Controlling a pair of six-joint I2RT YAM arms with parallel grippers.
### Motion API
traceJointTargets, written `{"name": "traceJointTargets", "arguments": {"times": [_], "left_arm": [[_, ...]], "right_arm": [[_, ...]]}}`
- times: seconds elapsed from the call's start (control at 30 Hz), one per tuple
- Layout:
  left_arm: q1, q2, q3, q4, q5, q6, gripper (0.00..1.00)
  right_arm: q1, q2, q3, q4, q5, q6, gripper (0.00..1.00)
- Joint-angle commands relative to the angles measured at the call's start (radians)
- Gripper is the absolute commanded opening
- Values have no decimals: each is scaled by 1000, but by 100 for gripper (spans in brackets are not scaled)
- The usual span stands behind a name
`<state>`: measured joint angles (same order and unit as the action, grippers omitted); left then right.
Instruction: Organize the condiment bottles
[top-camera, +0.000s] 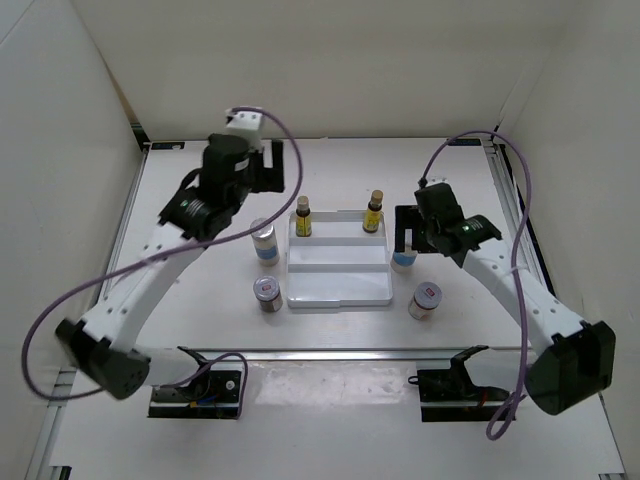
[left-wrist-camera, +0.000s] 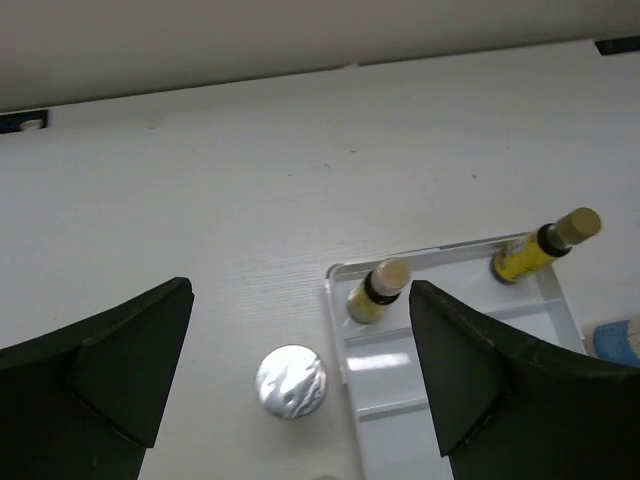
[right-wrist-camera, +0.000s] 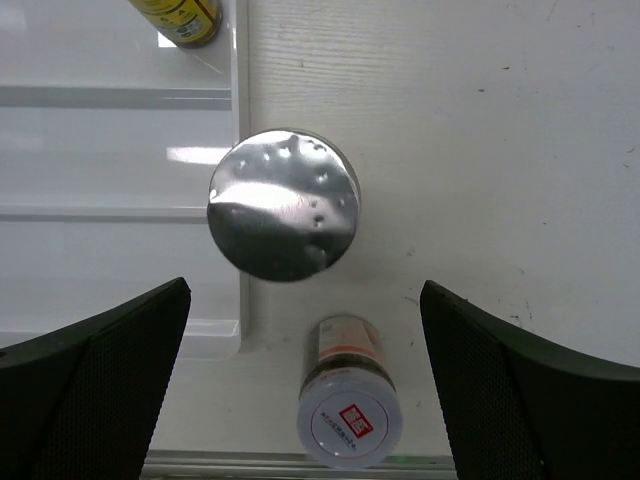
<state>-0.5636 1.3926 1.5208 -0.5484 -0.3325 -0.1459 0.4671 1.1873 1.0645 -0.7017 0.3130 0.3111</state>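
A white stepped tray (top-camera: 338, 285) is carried by the white table (top-camera: 340, 170). Just beside it are stood the left blue-labelled bottle (top-camera: 265, 241) and right blue-labelled bottle (top-camera: 403, 260); nearer, the left short bottle (top-camera: 266, 294) and right short bottle (top-camera: 424, 300).

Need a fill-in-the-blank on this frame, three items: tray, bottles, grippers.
1. The tray holds ___ amber-yellow bottles, both on its back step.
2. The right gripper hangs over a silver-lidded bottle beside the tray's ___ edge.
3. The left gripper, like the right, is ___.
Missing words: two; right; open.
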Motion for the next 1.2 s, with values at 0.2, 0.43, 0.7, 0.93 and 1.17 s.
{"name": "traceJointTargets", "arguments": {"times": [0.2,0.43,0.7,0.93,1.17], "left_arm": [[188,-323,-490,182,-83,45,100],[188,-271,-518,191,-94,22,100],[188,-271,-505,191,-62,-1,100],[188,-262,-505,191,-39,-11,100],[188,-262,-505,191,-39,-11,100]], "right_arm": [[-65,195,77,122,-43,-10,95],[-65,190,126,125,-74,-33,30],[-24,3,206,84,-74,-55,0],[14,18,224,97,-180,-64,0],[80,100,172,142,-160,-44,0]]}}
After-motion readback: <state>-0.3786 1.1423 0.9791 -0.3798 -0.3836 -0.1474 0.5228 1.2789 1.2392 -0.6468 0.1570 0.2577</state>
